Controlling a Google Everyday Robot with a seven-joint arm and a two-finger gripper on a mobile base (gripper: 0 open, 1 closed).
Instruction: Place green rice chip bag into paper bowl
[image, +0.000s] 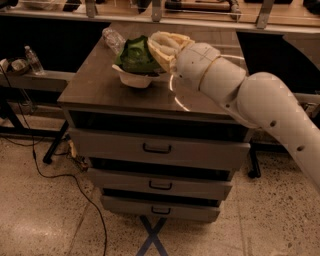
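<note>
Risk, judged: bag (134, 56) sits tall in bowl (133, 80), bulging over rim. It may spring out, or tip the light bowl, if gripper (161, 47) drags it when leaving.
Gripper: against bag's right side, above bowl; gripping or released, can't tell.
Around, big to small: drawer cabinet (100, 92); arm (260, 100); tape cross (152, 235) on floor; clear bottle (113, 38) just behind bowl, nearest obstacle.

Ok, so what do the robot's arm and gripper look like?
The arm is thick, smooth and white, in rounded segments, with a thin tan ring and small dark dots. The gripper, by the bowl, is cream-coloured and ribbed. No cables show on it.
</note>
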